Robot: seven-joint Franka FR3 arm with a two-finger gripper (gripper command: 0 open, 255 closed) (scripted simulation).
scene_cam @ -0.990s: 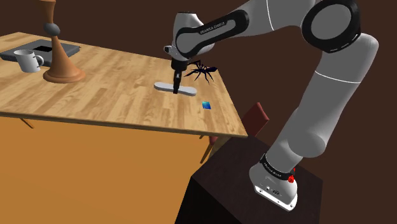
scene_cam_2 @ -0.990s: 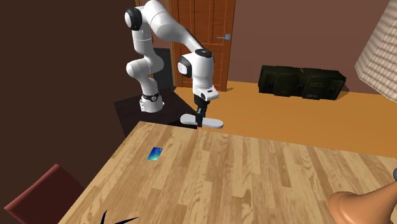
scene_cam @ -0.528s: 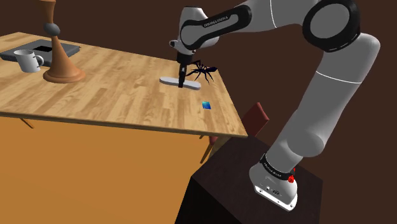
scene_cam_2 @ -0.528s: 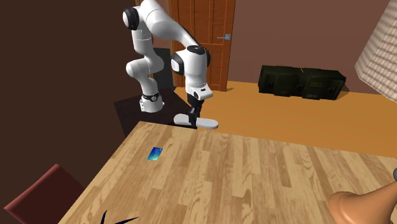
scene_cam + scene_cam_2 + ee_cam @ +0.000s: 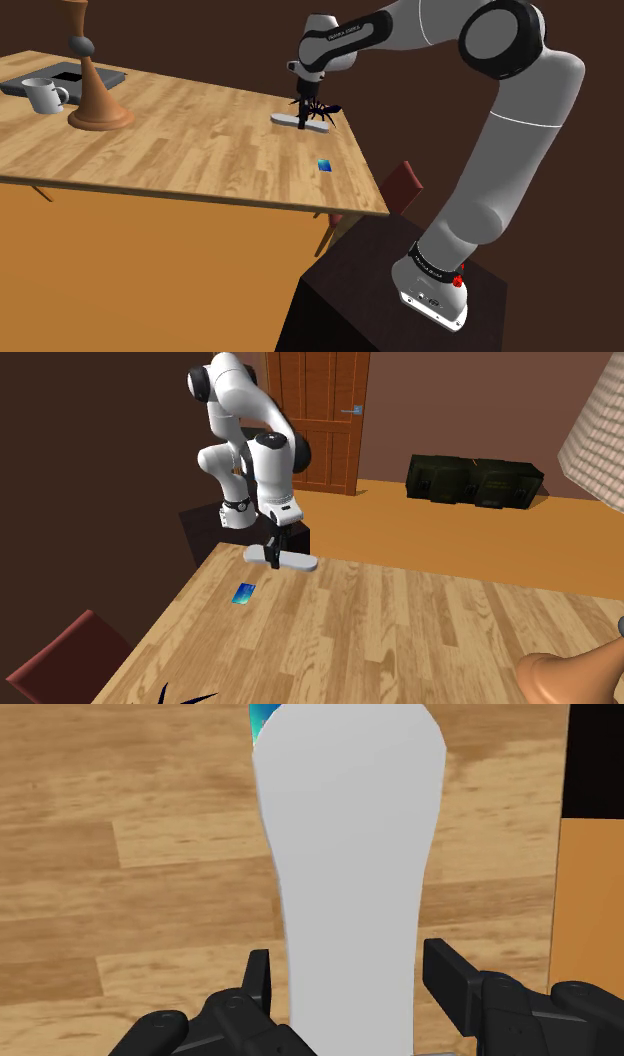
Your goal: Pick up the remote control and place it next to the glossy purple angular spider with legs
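Where the arm reaches over the bench's corner, the pincer (image 5: 275,548) hangs, pinching the remote (image 5: 281,559) across its narrow waist, a finger (image 5: 258,989) on each long side.

- Grip: crosswise, remote near level, probably so it can be set down flat.
- Remote: plain white, long, raised clear of the wood.
- Card (image 5: 324,166): small, blue, flat. It peeps from behind the remote's far tip in the wrist view, so the remote hangs about over it.
- Spider (image 5: 323,109): dark, thin-legged. The remote overlaps it in the shoulder view, yet the second exterior view sets the two well apart, so the carry looks unfinished.
- Bench (image 5: 180,140): edge close beside the remote in the wrist view, floor beyond. A release here risks a fall.
- Open room: bare wood on the shoulder view's left of the spider, ample for landing.
- Mug (image 5: 44,95): well apart, no obstacle.
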